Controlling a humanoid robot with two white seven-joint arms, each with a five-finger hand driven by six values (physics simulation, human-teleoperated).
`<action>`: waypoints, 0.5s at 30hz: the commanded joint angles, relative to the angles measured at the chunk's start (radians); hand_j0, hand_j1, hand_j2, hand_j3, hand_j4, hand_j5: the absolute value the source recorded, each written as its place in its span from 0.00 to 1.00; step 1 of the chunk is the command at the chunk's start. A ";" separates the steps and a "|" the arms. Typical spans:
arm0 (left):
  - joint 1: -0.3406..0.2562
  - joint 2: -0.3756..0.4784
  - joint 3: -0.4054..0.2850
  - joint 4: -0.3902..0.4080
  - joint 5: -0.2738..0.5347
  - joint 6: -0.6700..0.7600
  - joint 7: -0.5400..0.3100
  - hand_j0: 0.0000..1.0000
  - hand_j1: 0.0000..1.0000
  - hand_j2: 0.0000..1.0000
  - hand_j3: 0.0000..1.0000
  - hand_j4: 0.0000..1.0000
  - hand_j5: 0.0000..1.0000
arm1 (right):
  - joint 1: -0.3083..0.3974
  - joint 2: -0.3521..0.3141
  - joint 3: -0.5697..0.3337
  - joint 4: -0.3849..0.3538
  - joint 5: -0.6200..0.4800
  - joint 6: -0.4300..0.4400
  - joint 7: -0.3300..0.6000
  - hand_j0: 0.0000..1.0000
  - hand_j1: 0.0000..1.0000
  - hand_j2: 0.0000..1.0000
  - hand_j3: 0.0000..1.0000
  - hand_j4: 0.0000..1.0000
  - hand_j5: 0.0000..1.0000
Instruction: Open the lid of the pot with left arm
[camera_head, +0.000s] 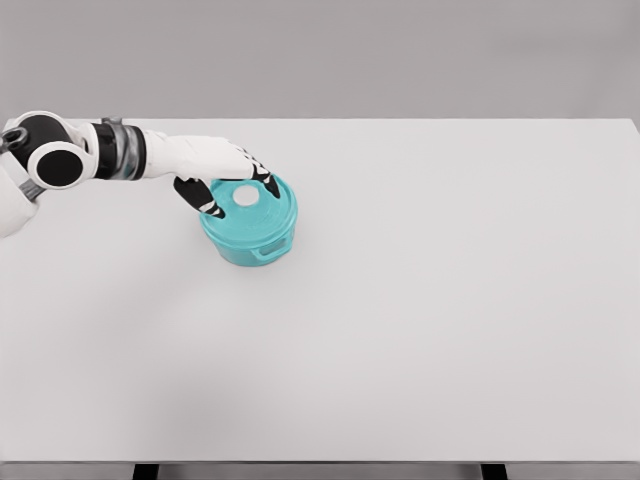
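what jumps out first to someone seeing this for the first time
The one spot of colour: a small round teal pot with its teal lid on, standing left of centre on the wide white table. The left hand reaches in from the upper left, its dark-tipped fingers spread over the lid around the white knob.

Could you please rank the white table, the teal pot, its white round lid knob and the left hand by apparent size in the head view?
1. White table
2. Teal pot
3. Left hand, perhaps nearly matching the pot
4. White round lid knob
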 joint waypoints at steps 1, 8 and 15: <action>0.000 -0.004 0.000 0.001 0.001 0.001 0.000 0.77 0.77 0.77 0.77 0.77 0.77 | 0.000 0.000 0.000 0.000 0.000 0.000 0.000 1.00 1.00 1.00 1.00 1.00 1.00; 0.002 -0.016 0.002 0.020 -0.022 0.001 0.000 0.76 0.76 0.76 0.76 0.76 0.76 | 0.000 0.000 0.000 0.000 0.000 0.000 0.000 1.00 1.00 1.00 1.00 1.00 1.00; 0.002 -0.022 0.000 0.021 -0.023 0.001 0.000 0.73 0.73 0.73 0.73 0.73 0.73 | 0.000 0.000 0.000 0.000 0.000 0.000 0.000 1.00 1.00 1.00 1.00 1.00 1.00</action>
